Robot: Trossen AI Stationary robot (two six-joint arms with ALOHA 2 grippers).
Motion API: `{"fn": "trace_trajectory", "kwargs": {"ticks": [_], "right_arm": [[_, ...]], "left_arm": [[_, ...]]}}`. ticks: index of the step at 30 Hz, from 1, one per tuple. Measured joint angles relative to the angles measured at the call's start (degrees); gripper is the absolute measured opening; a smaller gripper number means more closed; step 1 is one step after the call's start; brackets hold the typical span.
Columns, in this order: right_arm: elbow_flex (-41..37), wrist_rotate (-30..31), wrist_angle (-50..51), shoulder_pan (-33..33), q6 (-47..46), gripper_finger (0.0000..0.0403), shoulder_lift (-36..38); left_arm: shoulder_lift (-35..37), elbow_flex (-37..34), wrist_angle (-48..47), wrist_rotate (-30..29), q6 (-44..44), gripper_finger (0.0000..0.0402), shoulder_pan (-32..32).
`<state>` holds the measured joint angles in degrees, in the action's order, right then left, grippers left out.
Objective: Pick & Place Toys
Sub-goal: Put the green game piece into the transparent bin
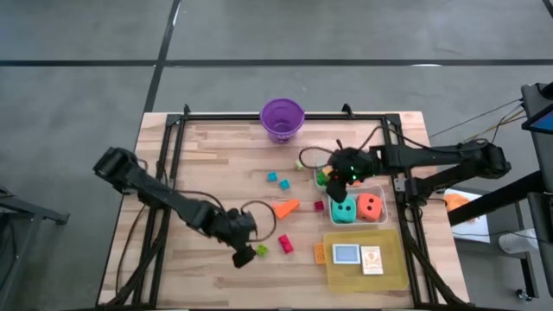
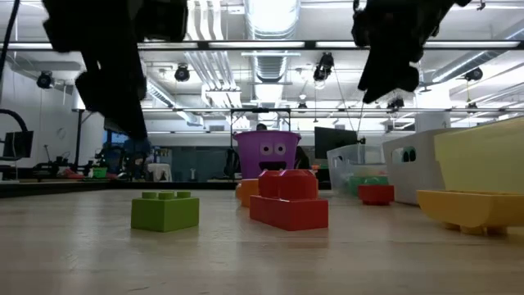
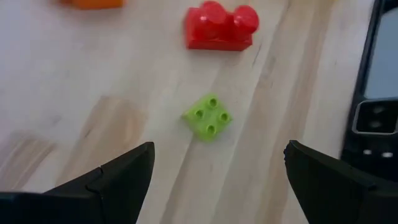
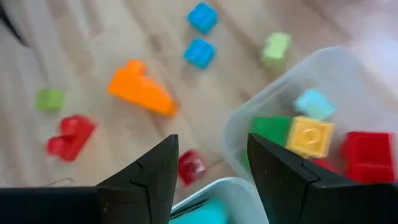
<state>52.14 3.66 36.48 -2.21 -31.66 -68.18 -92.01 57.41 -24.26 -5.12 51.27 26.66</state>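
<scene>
Near table's front edge, beside red block point(image 3: 219, 28): green block point(image 3: 208, 116) lying loose on wood, studs up. Left gripper point(image 3: 217, 180) hovering directly above, fingers spread wide, holding nothing. Right gripper point(image 4: 211, 177) hanging over clear tub point(image 4: 348, 81), fingers partly apart, empty. Likely light, rigid, smooth plastic; pinching across flat opposite sides looking best.

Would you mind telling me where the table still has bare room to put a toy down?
The widest bare wood lies left of the purple bucket, behind the left hand. It is crowded around the two blue blocks, the orange wedge, the clear tub and the yellow tray.
</scene>
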Motion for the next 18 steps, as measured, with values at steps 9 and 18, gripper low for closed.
{"fn": "trace_trajectory", "kwargs": {"ticks": [9,18], "right_arm": [[-0.09,16.23,2.35,12.10,-22.08,0.0188,-0.13],[-0.09,21.48,3.22,20.02,-30.50,0.0188,-0.17]], "left_arm": [[-9.75,0.11,4.06,2.81,22.55,0.0347,0.27],[-10.65,4.23,-0.69,-0.97,31.10,0.0347,2.51]]}}
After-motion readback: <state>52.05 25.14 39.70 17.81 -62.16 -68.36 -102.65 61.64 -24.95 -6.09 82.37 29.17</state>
